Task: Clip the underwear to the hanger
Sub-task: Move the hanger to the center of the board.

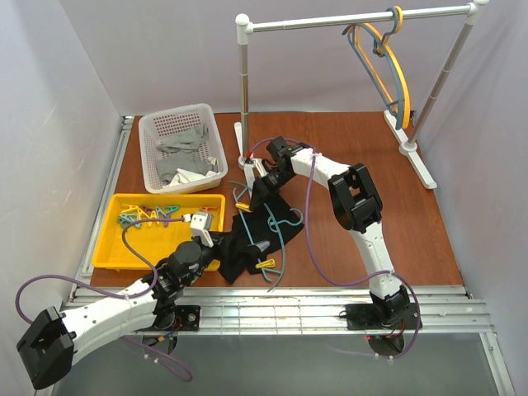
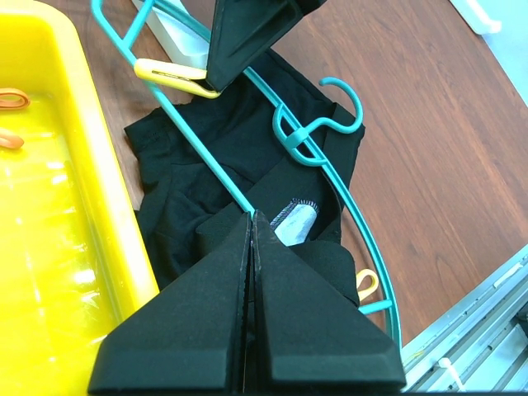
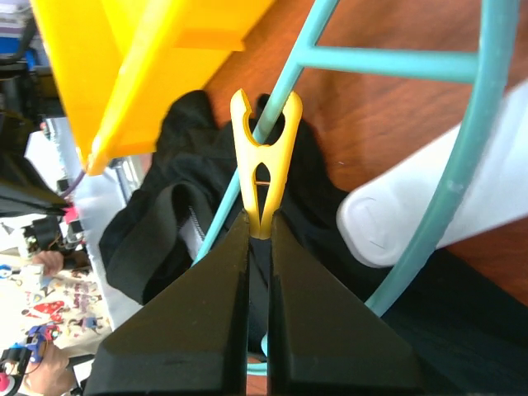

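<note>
The teal hanger (image 1: 279, 235) lies flat on the table over the black underwear (image 1: 247, 239). My left gripper (image 1: 219, 241) is shut; in the left wrist view (image 2: 252, 216) the hanger's bar (image 2: 198, 153) runs into its fingertips, with the underwear (image 2: 206, 132) around it. My right gripper (image 1: 250, 188) is shut on the tail of a yellow clip (image 3: 262, 177). The clip's mouth sits around the hanger's bar (image 3: 247, 177) above the underwear (image 3: 177, 140). That clip also shows in the left wrist view (image 2: 169, 76). A second yellow clip (image 2: 365, 285) sits on the hanger's other end.
A yellow tray (image 1: 111, 247) holding several clips lies left of the underwear. A white basket (image 1: 153, 132) of grey cloths stands behind it. A rail stand (image 1: 243, 91) carries a yellow hanger (image 1: 381, 70) and a grey-blue hanger (image 1: 403, 87). The stand's white foot (image 3: 412, 206) is beside my right gripper.
</note>
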Controlling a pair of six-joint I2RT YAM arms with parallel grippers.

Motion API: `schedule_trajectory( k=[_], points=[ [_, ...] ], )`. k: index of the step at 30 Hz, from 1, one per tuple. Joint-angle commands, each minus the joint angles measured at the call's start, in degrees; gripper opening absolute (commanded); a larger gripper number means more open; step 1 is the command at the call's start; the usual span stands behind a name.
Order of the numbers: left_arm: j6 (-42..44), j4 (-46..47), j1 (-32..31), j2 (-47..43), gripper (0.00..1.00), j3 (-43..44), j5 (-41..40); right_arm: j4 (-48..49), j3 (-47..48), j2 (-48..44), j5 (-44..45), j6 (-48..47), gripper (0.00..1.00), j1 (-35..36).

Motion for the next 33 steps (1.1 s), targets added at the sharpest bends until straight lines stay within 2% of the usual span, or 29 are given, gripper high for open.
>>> schedule_trajectory(
  k=[1,8,10,11,13,16,23,27,31,33],
  points=[
    [0.49,0.50,-0.19,0.91,0.00,-0.42,-1.24,2.12,-1.00,-3.77,-6.36,-0.84,0.01,-0.24],
    [4.27,8.66,-0.01,8.81,0.00,1.33,-10.36,6.34,-8.63,-9.66,-9.26,-1.28,0.01,-0.16],
    [6.37,10.17,1.73,12.14,0.00,2.65,-11.87,7.30,-10.40,-11.42,-9.96,-2.06,0.01,-0.24],
    [7.17,13.57,2.97,13.56,0.00,3.01,-11.70,7.57,-11.10,-11.95,-10.58,-2.16,0.01,-0.33],
    [7.44,14.39,7.52,17.06,0.00,5.02,-8.02,10.19,-13.91,-13.61,-11.28,-1.29,0.01,-0.25],
    [8.66,17.90,10.87,19.89,0.00,6.26,-6.00,12.49,-17.25,-15.99,-12.52,-0.75,0.01,-0.25],
    [9.81,25.46,13.35,29.89,0.00,11.61,1.91,16.61,-23.57,-18.71,-5.42,1.17,0.01,-0.42],
    [10.86,25.56,13.52,36.93,0.00,16.62,4.38,20.58,-29.91,-22.75,-1.62,2.93,0.01,-1.38],
    [13.24,16.97,13.61,44.32,0.00,26.10,4.39,24.00,-34.48,-25.83,-0.91,4.78,0.01,-4.72],
    [13.68,15.54,13.70,46.96,0.00,27.79,3.60,24.89,-36.15,-26.45,1.09,5.22,0.01,-5.87]
  ],
)
